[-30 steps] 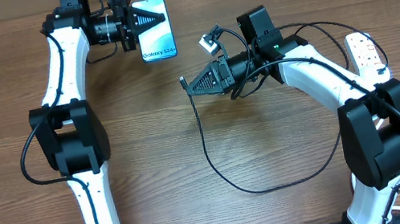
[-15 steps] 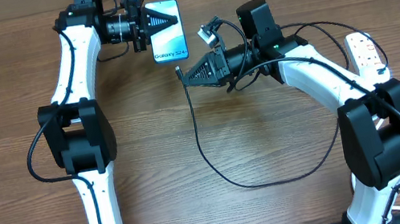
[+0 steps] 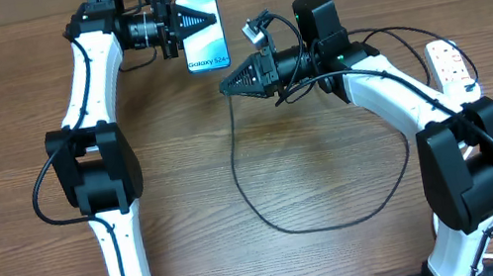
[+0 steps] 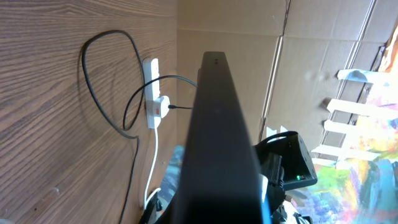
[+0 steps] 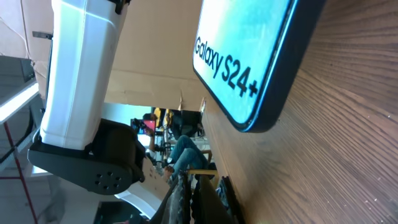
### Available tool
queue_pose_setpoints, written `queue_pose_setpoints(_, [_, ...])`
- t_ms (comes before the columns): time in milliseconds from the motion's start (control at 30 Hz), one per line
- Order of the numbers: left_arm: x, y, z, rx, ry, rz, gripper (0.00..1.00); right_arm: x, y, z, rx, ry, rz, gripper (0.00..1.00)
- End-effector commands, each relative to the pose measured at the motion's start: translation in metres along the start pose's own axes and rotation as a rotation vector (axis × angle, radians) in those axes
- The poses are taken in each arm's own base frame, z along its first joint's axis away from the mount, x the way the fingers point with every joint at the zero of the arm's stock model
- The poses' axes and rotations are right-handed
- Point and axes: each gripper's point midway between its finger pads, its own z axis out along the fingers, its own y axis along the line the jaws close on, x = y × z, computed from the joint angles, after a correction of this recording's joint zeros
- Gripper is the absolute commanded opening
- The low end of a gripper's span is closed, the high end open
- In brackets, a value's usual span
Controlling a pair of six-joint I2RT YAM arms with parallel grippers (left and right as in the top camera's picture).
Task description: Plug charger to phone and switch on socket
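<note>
The phone (image 3: 202, 35), light blue screen with "Galaxy S24+" text, is lifted at the back of the table with my left gripper (image 3: 210, 20) shut on it. In the left wrist view the phone (image 4: 217, 137) shows edge-on as a dark bar. My right gripper (image 3: 226, 86) is just below and right of the phone's text end, shut on the free end of the charger (image 3: 235, 165), whose thin black cable loops across the table. In the right wrist view the phone (image 5: 249, 56) hangs close ahead of my shut fingertips (image 5: 196, 186). The white socket (image 3: 450, 64) lies at the far right.
The wooden table (image 3: 330, 154) carries only the cable loop in the middle. In the left wrist view the socket (image 4: 151, 93) lies beyond the black loop (image 4: 115, 32). My left arm's white link (image 5: 81, 74) stands beside the phone.
My left gripper carried the phone a little to the right. My right gripper moved up and toward the back of the table with the cable end, closer to the phone's text end.
</note>
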Motion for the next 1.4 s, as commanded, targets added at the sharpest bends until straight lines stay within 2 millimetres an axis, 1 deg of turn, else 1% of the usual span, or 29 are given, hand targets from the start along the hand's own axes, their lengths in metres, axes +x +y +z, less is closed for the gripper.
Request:
queue_pose_setpoints(0, [0.006,-0.024,-0.003,0.039,0.018,0.021,0.04,-0.001,0.011,0.002,-0.004,-0.003,-0.023,0.04])
queue_pose_setpoints(100, [0.003,-0.024,-0.003,0.033,0.012,0.038,0.04,-0.002,0.008,0.002,0.006,-0.012,-0.048,0.04])
queue_pose_setpoints(167, [0.002,-0.022,-0.004,0.022,0.002,0.038,0.04,-0.003,0.003,0.001,0.027,-0.023,-0.056,0.04])
queue_pose_setpoints(200, [0.000,-0.021,-0.006,0.016,-0.006,0.041,0.04,-0.003,-0.006,0.001,0.065,-0.036,-0.041,0.04])
queue_pose_setpoints(233, [-0.003,-0.019,-0.009,0.011,-0.018,0.046,0.04,-0.003,-0.016,0.000,0.110,-0.052,-0.025,0.08])
queue_pose_setpoints(267, [-0.005,-0.018,-0.013,0.004,-0.030,0.048,0.04,-0.003,-0.025,-0.001,0.152,-0.064,-0.018,0.16])
queue_pose_setpoints(300, [-0.009,-0.016,-0.019,-0.006,-0.048,0.047,0.04,-0.002,-0.036,-0.001,0.209,-0.077,-0.006,0.21])
queue_pose_setpoints(400, [-0.018,-0.011,-0.039,-0.025,-0.099,0.037,0.04,0.004,-0.077,-0.007,0.437,-0.123,0.046,0.37])
queue_pose_setpoints(467, [-0.022,-0.009,-0.053,-0.024,-0.126,0.033,0.04,0.004,-0.100,-0.011,0.594,-0.159,0.032,0.52])
queue_pose_setpoints(533, [-0.025,-0.008,-0.064,-0.023,-0.146,0.030,0.04,0.001,-0.116,-0.018,0.736,-0.212,0.016,0.64])
queue_pose_setpoints(600, [-0.027,-0.007,-0.074,-0.024,-0.163,0.023,0.04,-0.006,-0.124,-0.022,0.832,-0.262,-0.019,0.69])
queue_pose_setpoints(733, [-0.025,-0.003,-0.081,-0.028,-0.169,0.015,0.04,-0.021,-0.128,-0.029,0.950,-0.367,-0.069,0.72])
queue_pose_setpoints(900, [-0.022,-0.001,-0.080,-0.031,-0.166,0.009,0.04,-0.027,-0.132,-0.036,1.069,-0.453,-0.103,0.73])
queue_pose_setpoints(1033, [-0.022,-0.001,-0.081,-0.030,-0.166,0.004,0.04,-0.031,-0.134,-0.037,1.119,-0.487,-0.133,0.75])
queue_pose_setpoints(1167, [-0.021,-0.001,-0.081,-0.030,-0.165,-0.002,0.04,-0.033,-0.143,-0.041,1.174,-0.512,-0.141,0.77])
queue_pose_setpoints(1300, [-0.021,-0.001,-0.081,-0.030,-0.165,-0.002,0.04,-0.032,-0.158,-0.036,1.178,-0.500,-0.134,0.79])
queue_pose_setpoints(1367, [-0.021,-0.001,-0.081,-0.030,-0.165,-0.002,0.04,-0.032,-0.165,-0.033,1.175,-0.492,-0.131,0.82])
